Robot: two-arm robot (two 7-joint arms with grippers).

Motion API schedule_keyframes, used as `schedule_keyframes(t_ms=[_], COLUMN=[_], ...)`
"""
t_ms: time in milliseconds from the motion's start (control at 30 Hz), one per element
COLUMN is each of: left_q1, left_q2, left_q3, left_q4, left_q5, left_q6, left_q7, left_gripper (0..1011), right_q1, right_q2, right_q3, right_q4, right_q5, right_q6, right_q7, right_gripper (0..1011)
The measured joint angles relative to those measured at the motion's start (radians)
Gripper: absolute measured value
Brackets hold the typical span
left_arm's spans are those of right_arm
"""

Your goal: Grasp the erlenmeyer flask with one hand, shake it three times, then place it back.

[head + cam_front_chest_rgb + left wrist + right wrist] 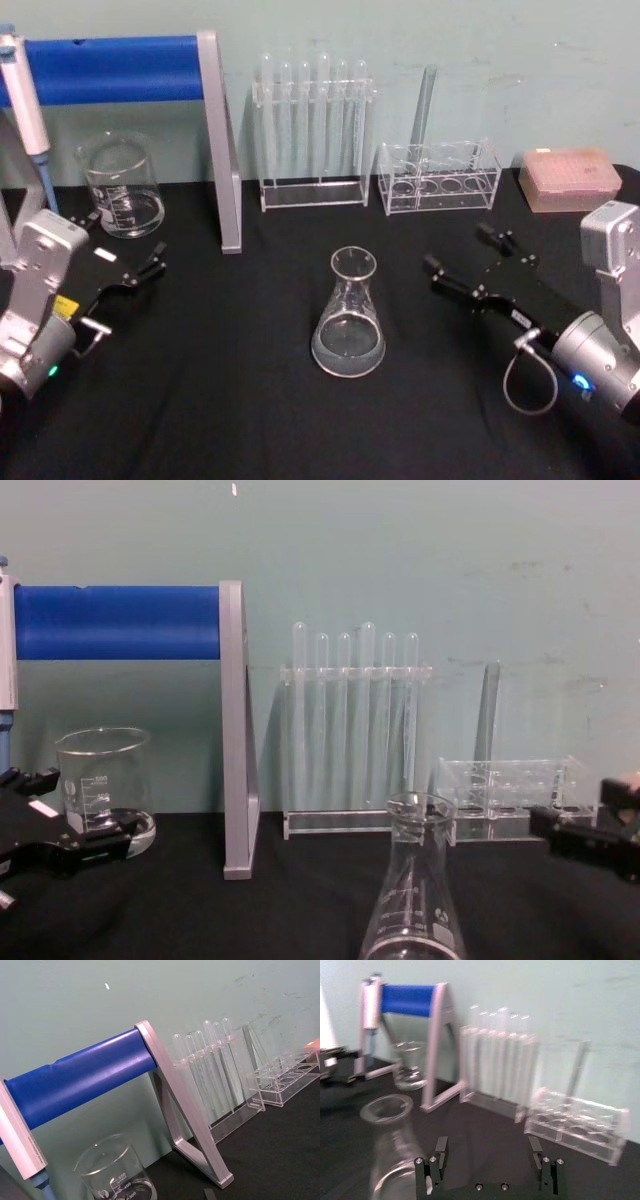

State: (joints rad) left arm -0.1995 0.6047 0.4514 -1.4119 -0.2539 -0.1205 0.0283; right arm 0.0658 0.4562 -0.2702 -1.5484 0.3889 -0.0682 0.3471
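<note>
The erlenmeyer flask (349,318) stands upright on the black table, mid-front; it is clear glass with a wide base and a narrow neck. In the chest view the flask (413,900) rises at the bottom centre. My right gripper (468,253) hovers to the right of the flask, pointing past it, open, with a clear gap to the glass. In the right wrist view the right gripper (488,1150) holds nothing, and the flask (390,1145) lies off to one side of its fingers. My left gripper (125,245) rests open at the table's left, near the beaker.
A glass beaker (121,187) stands at the back left beside a grey stand with a blue roller (110,68). Along the back wall are a rack of test tubes (312,130), a low clear rack (440,178) and a pink tip box (570,178).
</note>
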Motion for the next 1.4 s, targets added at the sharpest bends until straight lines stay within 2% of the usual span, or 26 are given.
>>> schedule_keyframes(t_ms=[67, 100, 300, 500, 867, 1400], left_q1=[0.000, 0.000, 0.000, 0.000, 0.000, 0.000], left_q2=[0.000, 0.000, 0.000, 0.000, 0.000, 0.000], left_q3=[0.000, 0.000, 0.000, 0.000, 0.000, 0.000], left_q4=[0.000, 0.000, 0.000, 0.000, 0.000, 0.000], left_q5=[0.000, 0.000, 0.000, 0.000, 0.000, 0.000], left_q6=[0.000, 0.000, 0.000, 0.000, 0.000, 0.000], left_q7=[0.000, 0.000, 0.000, 0.000, 0.000, 0.000], left_gripper=[1001, 1001, 1001, 1001, 1001, 1001], right_q1=[0.003, 0.003, 0.026, 0.057, 0.084, 0.084], right_q2=[-0.021, -0.021, -0.093, -0.139, -0.178, -0.185], right_q3=[0.016, 0.016, 0.049, 0.055, 0.068, 0.075], right_q4=[0.008, 0.008, 0.049, 0.102, 0.161, 0.164], right_q5=[-0.013, -0.013, -0.068, -0.119, -0.149, -0.156], right_q6=[0.000, 0.000, 0.003, 0.038, 0.104, 0.112], right_q7=[-0.038, -0.038, -0.161, -0.231, -0.249, -0.239], right_gripper=[1000, 1000, 1000, 1000, 1000, 1000])
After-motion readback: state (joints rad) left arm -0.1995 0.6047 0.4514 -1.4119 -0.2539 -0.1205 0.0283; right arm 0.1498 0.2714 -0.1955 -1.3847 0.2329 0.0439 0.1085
